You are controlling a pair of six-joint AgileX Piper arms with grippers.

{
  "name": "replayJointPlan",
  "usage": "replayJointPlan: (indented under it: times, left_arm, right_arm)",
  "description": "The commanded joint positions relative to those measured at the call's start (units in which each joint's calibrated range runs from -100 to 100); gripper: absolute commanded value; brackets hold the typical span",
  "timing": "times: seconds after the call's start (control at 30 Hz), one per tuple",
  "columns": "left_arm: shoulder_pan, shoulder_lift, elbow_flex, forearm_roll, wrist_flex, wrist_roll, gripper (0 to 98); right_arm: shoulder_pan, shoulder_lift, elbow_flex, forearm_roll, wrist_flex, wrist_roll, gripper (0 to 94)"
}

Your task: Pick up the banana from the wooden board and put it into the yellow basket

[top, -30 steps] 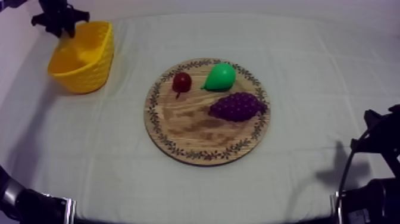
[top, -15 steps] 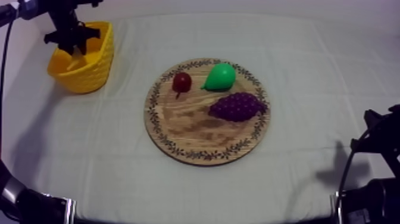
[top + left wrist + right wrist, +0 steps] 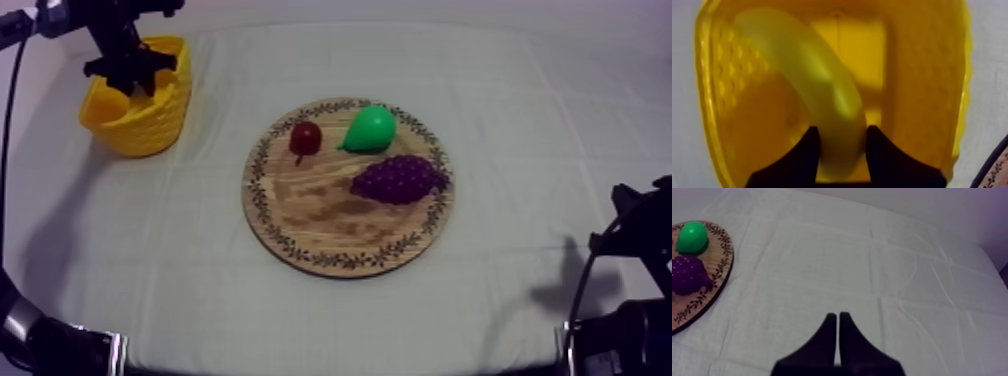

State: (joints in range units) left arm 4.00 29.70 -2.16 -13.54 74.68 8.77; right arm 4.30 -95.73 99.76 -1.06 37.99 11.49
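- Left gripper (image 3: 842,132): both black fingers are clamped on one end of the curved yellow toy banana (image 3: 817,75).
- Banana location: within the mouth of the yellow plastic basket (image 3: 922,90), at the table's far left. Contact with the basket floor cannot be confirmed.
- Right gripper (image 3: 837,315): fingers pressed together, holding nothing, above the grey-white cloth (image 3: 872,263).
- Round wooden board with patterned rim (image 3: 310,215): carries a green pear (image 3: 370,130), a purple bunch of grapes (image 3: 398,178) and a small red fruit (image 3: 305,137).
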Motion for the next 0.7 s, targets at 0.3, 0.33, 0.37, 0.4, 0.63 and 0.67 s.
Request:
replayJointPlan:
  times: [0.3,0.33,0.37,0.4,0.63,0.67]
  left_arm:
    - [-0.9,-4.8,4.0,1.52,-4.9,-2.8,52.7]
    - [-0.9,-5.3,4.7,1.57,-5.4,-3.0,52.4]
    - [-0.9,-5.7,5.4,1.61,-6.1,-3.2,51.8]
    - [-0.9,-6.3,6.1,1.66,-6.8,-3.3,50.8]
    - [0.1,-13.0,13.1,2.64,-11.2,-4.6,15.4]
    - [0.3,-14.5,14.5,2.81,-11.8,-4.8,10.8]
  right_arm:
    - [0.0,0.0,0.0,0.0,0.0,0.0,0.3]
    - [0.0,0.0,0.0,0.0,0.0,0.0,0.3]
    - [0.0,0.0,0.0,0.0,0.0,0.0,0.3]
    - [0.0,0.0,0.0,0.0,0.0,0.0,0.3]
    - [0.0,0.0,0.0,0.0,0.0,0.0,0.3]
    - [0.0,0.0,0.0,0.0,0.0,0.0,0.3]
